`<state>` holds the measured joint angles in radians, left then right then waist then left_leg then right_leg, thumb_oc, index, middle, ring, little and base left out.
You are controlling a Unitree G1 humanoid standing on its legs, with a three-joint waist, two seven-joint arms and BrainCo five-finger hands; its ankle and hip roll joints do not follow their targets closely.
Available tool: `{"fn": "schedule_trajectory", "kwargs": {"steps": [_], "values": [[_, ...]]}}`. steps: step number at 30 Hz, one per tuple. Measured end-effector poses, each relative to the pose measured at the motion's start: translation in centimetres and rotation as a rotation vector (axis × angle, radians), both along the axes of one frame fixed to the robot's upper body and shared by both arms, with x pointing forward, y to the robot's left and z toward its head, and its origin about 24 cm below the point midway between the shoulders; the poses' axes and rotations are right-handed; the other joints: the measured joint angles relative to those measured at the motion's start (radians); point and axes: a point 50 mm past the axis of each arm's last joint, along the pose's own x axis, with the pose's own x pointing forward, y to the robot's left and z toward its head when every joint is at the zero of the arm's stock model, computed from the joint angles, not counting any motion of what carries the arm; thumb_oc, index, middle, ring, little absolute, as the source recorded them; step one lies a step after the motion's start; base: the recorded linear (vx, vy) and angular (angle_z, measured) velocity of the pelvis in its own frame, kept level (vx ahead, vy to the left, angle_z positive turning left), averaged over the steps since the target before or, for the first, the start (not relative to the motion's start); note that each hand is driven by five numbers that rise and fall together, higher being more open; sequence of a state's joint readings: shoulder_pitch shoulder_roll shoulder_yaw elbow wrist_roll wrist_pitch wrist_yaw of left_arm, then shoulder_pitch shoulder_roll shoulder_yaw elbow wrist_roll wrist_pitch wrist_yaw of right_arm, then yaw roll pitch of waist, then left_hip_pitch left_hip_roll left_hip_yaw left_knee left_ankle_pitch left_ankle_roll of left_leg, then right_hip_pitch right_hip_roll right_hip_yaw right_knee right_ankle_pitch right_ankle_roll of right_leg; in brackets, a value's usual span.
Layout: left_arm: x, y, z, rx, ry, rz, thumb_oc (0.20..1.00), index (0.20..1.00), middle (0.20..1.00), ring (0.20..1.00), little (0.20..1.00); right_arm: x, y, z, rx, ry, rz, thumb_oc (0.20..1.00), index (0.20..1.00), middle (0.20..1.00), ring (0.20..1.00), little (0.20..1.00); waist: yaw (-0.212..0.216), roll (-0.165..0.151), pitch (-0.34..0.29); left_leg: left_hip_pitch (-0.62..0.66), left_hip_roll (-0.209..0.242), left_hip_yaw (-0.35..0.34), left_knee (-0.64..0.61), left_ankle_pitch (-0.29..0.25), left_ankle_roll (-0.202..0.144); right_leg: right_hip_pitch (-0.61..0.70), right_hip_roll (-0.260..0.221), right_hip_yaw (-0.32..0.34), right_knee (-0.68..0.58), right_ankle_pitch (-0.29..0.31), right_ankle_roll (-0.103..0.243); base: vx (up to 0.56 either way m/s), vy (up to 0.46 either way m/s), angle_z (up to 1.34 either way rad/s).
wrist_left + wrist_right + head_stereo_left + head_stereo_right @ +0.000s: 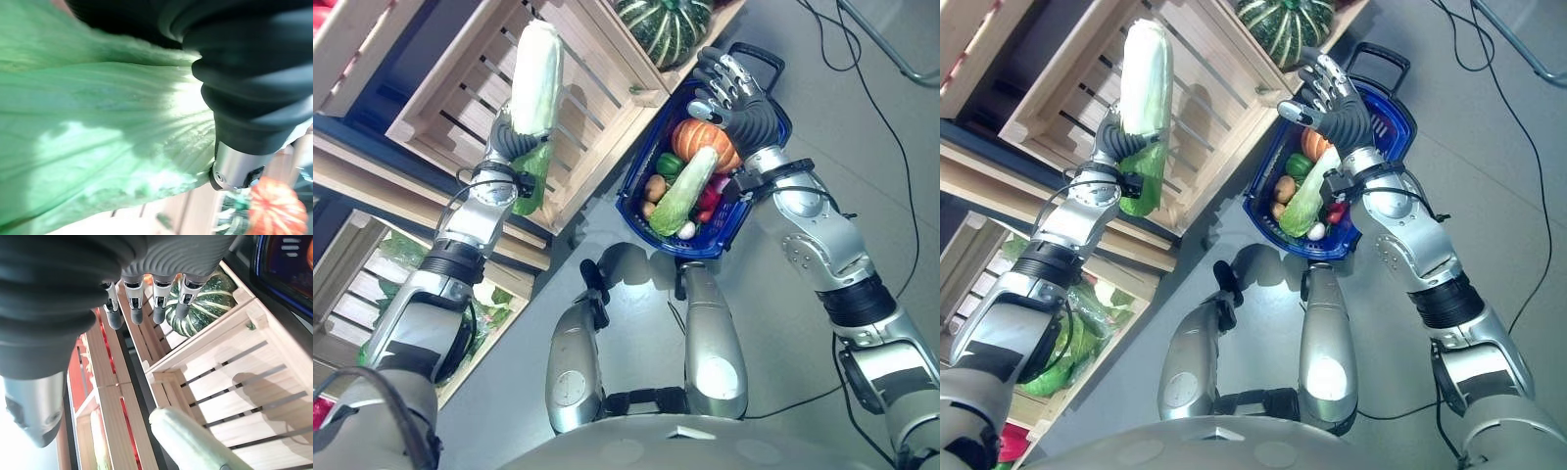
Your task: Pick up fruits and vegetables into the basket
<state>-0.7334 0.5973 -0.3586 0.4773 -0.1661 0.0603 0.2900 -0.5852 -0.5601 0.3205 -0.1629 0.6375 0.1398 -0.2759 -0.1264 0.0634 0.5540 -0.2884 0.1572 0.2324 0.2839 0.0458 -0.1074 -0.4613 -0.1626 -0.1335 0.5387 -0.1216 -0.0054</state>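
Cabbage [537, 76] clenched in left hand [514, 140] above crate [597, 73] — transfer pending; right hand [729, 90], fingers spread, empty — over basket [636, 181].

Bare slatted-wood crate [597, 69], glossy plastic basket [641, 171]

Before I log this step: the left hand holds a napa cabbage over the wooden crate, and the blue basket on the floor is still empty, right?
Not quite. The left hand does hold the napa cabbage over the wooden crate, but the blue basket is not empty: the left eye view shows a pumpkin, another cabbage and smaller produce inside.
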Motion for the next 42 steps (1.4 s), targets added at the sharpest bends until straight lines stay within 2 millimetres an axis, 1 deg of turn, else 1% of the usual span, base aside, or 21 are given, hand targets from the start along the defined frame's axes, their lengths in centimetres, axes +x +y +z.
{"fn": "schedule_trajectory", "kwargs": {"steps": [5,6,9,11,15,20,23,26,29,34,38,42], "values": [[-0.4,-1.6,1.5,0.098,-0.076,-0.056,0.200,0.200,0.200,0.200,0.200,0.5,0.7,0.6,0.052,-0.016,-0.049,1.000,1.000,1.000,1.000,1.000,0.026,0.000,0.000,0.003,0.000,-0.038,0.005,-0.001,-0.001,0.040,-0.003,-0.034,-0.015,0.001,0.000,0.02,-0.073,0.19],[-0.4,-1.8,1.5,0.109,-0.081,-0.063,0.200,0.200,0.200,0.200,0.200,0.5,0.7,0.6,0.058,-0.015,-0.056,1.000,1.000,1.000,1.000,1.000,0.028,-0.001,0.000,0.003,0.000,-0.042,0.005,-0.001,-0.001,0.045,-0.004,-0.038,-0.016,0.001,0.000,0.01,-0.072,0.18],[-0.7,-3.2,1.9,0.195,-0.113,-0.112,0.200,0.200,0.200,0.200,0.200,0.9,1.2,0.6,0.114,-0.004,-0.064,1.000,1.000,1.000,1.000,1.000,0.061,-0.003,0.000,0.005,0.000,-0.047,0.006,-0.001,-0.001,0.052,-0.005,-0.044,-0.019,0.000,0.000,0.01,-0.062,0.06],[-0.9,-3.9,1.9,0.242,-0.122,-0.136,0.200,0.200,0.200,0.200,0.200,0.9,1.5,0.4,0.152,0.016,-0.052,1.000,1.000,1.000,1.000,1.000,0.070,-0.003,0.000,0.005,0.000,-0.055,0.008,-0.001,0.000,0.062,-0.007,-0.053,-0.021,0.000,0.000,0.00,-0.049,0.11],[-1.0,-4.7,2.0,0.324,-0.140,-0.162,0.200,0.200,0.200,0.200,0.200,1.0,2.2,-0.1,0.225,0.074,0.004,1.000,1.000,1.000,1.000,1.000,0.073,-0.009,-0.001,0.005,0.000,-0.072,0.010,-0.002,0.001,0.080,-0.007,-0.070,-0.035,-0.001,0.002,0.00,-0.052,0.12],[-1.2,-5.9,2.2,0.391,-0.150,-0.218,0.200,0.200,0.200,0.200,0.200,0.7,4.3,-0.7,0.362,0.178,0.179,1.000,1.000,1.000,1.000,1.000,0.078,-0.015,0.000,0.009,0.000,-0.079,0.011,-0.002,0.001,0.092,-0.008,-0.078,-0.038,0.000,0.004,0.01,-0.045,0.03],[-1.2,-5.8,2.1,0.407,-0.143,-0.216,0.200,0.200,0.200,0.200,0.200,0.8,4.5,-1.0,0.434,0.217,0.220,1.000,1.000,1.000,1.000,1.000,0.078,-0.025,-0.001,0.020,0.000,-0.088,0.011,-0.004,0.000,0.113,-0.008,-0.088,-0.046,0.001,0.005,0.00,-0.054,0.07],[-1.2,-5.8,2.1,0.409,-0.143,-0.217,0.200,0.200,0.200,0.200,0.200,0.8,4.5,-1.1,0.469,0.236,0.259,1.000,1.000,1.000,1.000,1.000,0.090,-0.041,-0.002,0.021,0.000,-0.092,0.013,-0.005,0.001,0.118,-0.008,-0.092,-0.049,0.001,0.005,0.00,-0.043,0.05],[-1.2,-5.8,2.0,0.442,-0.137,-0.203,0.200,0.200,0.200,0.200,0.200,1.0,4.6,-1.5,0.481,0.260,0.266,1.000,1.000,1.000,1.000,1.000,0.104,-0.043,-0.003,0.017,0.001,-0.094,0.025,-0.011,0.002,0.120,-0.008,-0.093,-0.049,0.001,0.006,0.00,-0.014,0.00],[-1.1,-5.4,1.9,0.504,-0.114,-0.190,0.200,0.200,0.200,0.200,0.200,1.3,4.6,-2.2,0.494,0.303,0.273,1.000,1.000,1.000,1.000,1.000,0.108,-0.047,-0.004,0.019,0.000,-0.101,0.027,-0.012,0.004,0.135,-0.009,-0.101,-0.064,0.004,0.011,-0.01,-0.011,0.04],[-1.1,-5.3,2.1,0.630,-0.131,-0.162,0.200,0.200,0.200,0.200,0.200,1.6,4.7,-3.1,0.483,0.346,0.238,1.000,1.000,1.000,1.000,1.000,0.113,-0.060,-0.008,0.021,-0.002,-0.099,0.027,-0.014,0.007,0.139,-0.010,-0.100,-0.067,0.006,0.014,0.00,0.000,0.00],[-0.9,-5.7,2.3,0.695,-0.135,-0.157,0.200,0.200,0.200,0.200,0.200,2.0,4.7,-3.5,0.439,0.358,0.163,1.000,1.000,1.000,1.000,1.000,0.117,-0.072,-0.010,0.021,-0.004,-0.098,0.026,-0.015,0.009,0.139,-0.012,-0.100,-0.069,0.008,0.016,0.00,0.000,0.00]]}}
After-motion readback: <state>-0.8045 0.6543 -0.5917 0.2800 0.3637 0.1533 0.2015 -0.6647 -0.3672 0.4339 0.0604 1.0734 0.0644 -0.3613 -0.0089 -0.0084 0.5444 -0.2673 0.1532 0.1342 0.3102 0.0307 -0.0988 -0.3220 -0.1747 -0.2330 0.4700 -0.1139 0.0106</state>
